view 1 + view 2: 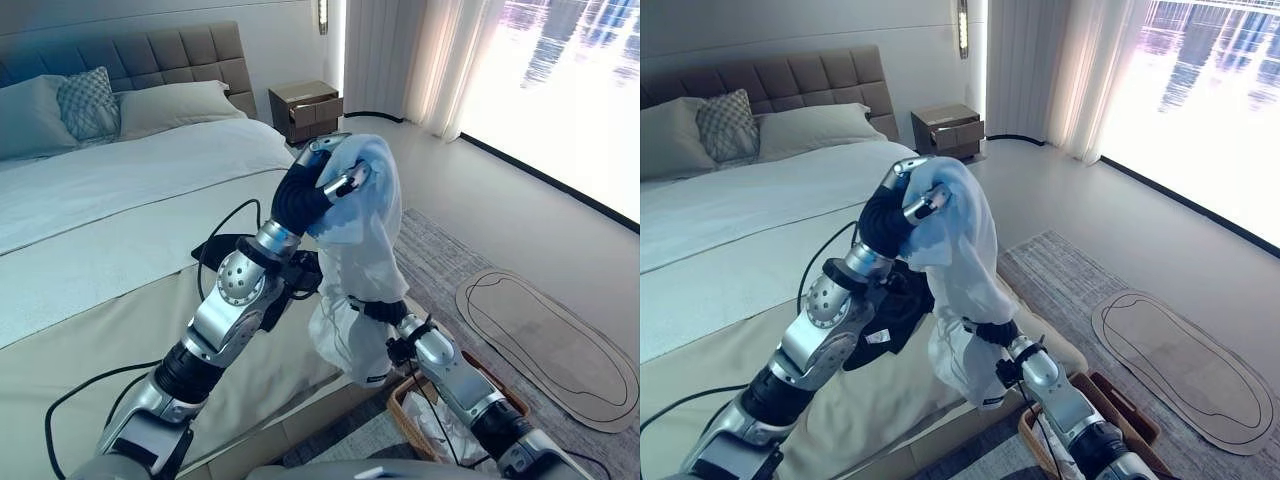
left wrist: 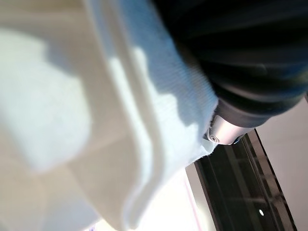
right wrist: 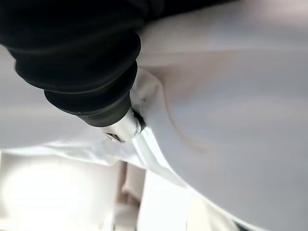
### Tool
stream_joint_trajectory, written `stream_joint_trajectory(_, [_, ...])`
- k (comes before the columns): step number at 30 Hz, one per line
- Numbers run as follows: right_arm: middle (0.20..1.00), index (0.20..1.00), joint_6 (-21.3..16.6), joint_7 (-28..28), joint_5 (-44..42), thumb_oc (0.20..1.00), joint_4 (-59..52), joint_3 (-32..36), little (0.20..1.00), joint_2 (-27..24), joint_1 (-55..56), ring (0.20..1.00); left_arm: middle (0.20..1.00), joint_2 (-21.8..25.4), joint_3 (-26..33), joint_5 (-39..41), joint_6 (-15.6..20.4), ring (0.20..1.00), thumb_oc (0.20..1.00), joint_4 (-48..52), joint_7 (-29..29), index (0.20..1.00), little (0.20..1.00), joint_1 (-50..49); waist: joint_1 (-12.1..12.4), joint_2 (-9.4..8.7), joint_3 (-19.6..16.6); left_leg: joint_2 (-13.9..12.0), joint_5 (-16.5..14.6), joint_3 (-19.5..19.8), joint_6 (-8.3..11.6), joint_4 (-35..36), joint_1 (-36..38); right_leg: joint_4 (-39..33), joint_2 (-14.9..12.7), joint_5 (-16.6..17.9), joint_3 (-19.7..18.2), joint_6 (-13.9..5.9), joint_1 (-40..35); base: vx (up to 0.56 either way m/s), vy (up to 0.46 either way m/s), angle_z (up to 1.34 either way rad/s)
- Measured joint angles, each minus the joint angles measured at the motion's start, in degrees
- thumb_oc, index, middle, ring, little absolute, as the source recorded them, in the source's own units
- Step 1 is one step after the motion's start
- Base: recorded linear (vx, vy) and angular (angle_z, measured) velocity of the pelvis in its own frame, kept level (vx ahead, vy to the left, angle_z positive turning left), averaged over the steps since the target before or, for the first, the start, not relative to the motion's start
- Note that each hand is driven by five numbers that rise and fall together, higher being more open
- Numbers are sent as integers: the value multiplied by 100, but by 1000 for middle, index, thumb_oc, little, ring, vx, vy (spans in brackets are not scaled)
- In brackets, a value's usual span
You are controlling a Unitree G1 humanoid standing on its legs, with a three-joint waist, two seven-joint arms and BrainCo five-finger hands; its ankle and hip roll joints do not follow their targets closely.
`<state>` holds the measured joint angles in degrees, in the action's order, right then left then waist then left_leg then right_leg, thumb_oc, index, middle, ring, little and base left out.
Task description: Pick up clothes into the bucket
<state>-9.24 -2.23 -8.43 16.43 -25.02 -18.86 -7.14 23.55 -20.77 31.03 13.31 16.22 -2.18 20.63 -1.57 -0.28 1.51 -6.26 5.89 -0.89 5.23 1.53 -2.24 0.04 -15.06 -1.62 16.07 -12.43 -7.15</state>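
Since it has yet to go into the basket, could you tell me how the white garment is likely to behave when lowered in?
Probably floppy: the white garment hangs in loose folds from the left hand. Likely light, since it drapes without pulling taut. It may bunch or catch on the basket rim, as its lower end hangs free below the right hand.

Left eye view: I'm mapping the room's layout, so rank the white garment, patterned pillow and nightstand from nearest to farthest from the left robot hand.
1. White garment, held in the left robot hand.
2. Nightstand, beyond it by the wall.
3. Patterned pillow, at the bed's head.
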Motion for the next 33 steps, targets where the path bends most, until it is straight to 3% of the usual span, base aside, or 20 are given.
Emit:
stream_joint_trajectory(2, [200,200,-235,-44,33,200,343,305,200,-20,188,200,200,-2,246,-63,63,200,200,-103,-57,200,200,-334,-48,-10,-16,-7,-10,-21,4,6,10,11,-1,-4,-3,0,-8,0,0,0])
stream_joint_trajectory(3, [200,200,-174,20,30,200,473,534,200,-80,262,200,200,-1,456,-70,68,200,200,-195,-54,200,200,-604,-52,-9,-18,-11,-19,-49,15,31,44,-14,1,-5,-15,0,-22,9,-15,-6])
stream_joint_trajectory(5, [200,200,-295,85,-14,200,150,1531,200,-269,858,200,200,-191,874,-113,118,200,200,-833,-58,200,200,-1524,-78,1,-24,-30,-23,-81,18,115,89,-39,17,-3,-81,-1,4,7,-16,-14])
stream_joint_trajectory(8, [200,200,-381,272,-31,200,162,2033,200,-337,1059,200,200,-248,838,-444,91,200,200,-1959,-74,200,200,-2192,-128,-42,-13,-107,-23,-192,18,149,166,-96,81,2,-176,5,10,2,-7,-20])
stream_joint_trajectory(13, [200,200,-451,416,-149,200,333,2254,200,-287,1193,200,200,-152,496,-1313,98,200,200,-2592,-150,200,200,-2354,-234,-67,9,-147,-3,-222,47,177,188,-253,139,80,-207,19,-45,-5,-3,-6])
stream_joint_trajectory(14, [200,200,-451,495,-188,200,498,2266,200,-290,1172,200,357,-130,323,-1597,114,357,357,-2724,-178,357,357,-2303,-231,-67,9,-148,-3,-223,47,179,190,-262,144,82,-210,20,-51,0,0,0])
stream_joint_trajectory(15, [200,200,-449,537,-197,200,515,2268,200,-291,1185,200,395,-141,274,-1723,113,395,395,-2767,-192,395,395,-2302,-237,-64,12,-148,-3,-222,47,183,189,-272,146,84,-211,18,-51,-40,-11,0])
stream_joint_trajectory(16, [200,200,-449,582,-203,200,515,2275,200,-298,1203,200,871,-192,196,-1919,136,871,871,-2940,-210,871,871,-2290,-238,-55,17,-148,-2,-223,48,184,192,-280,147,85,-212,18,-58,-34,-12,-1])
stream_joint_trajectory(17, [200,200,-450,594,-236,200,511,2287,200,-298,1204,200,1000,-242,150,-1975,142,1000,1000,-3075,-221,1000,1000,-2285,-268,-55,18,-149,-2,-228,48,183,194,-280,147,85,-222,18,-50,-43,-13,-3])
stream_joint_trajectory(21, [200,200,-453,699,-257,200,494,2465,200,-298,1188,200,1000,-450,-106,-2084,54,1000,1000,-3633,-305,1000,1000,-2288,-382,-59,40,-156,-4,-264,50,207,192,-289,150,85,-262,17,-16,-32,-3,-5])
stream_joint_trajectory(33, [200,200,-487,1231,-593,200,517,3270,200,-297,1177,200,1000,-318,-181,-2014,31,1000,1000,-3890,-784,1000,1000,-2374,-540,-30,132,-163,-16,-584,65,294,194,-346,129,178,-565,7,239,-18,9,-13])
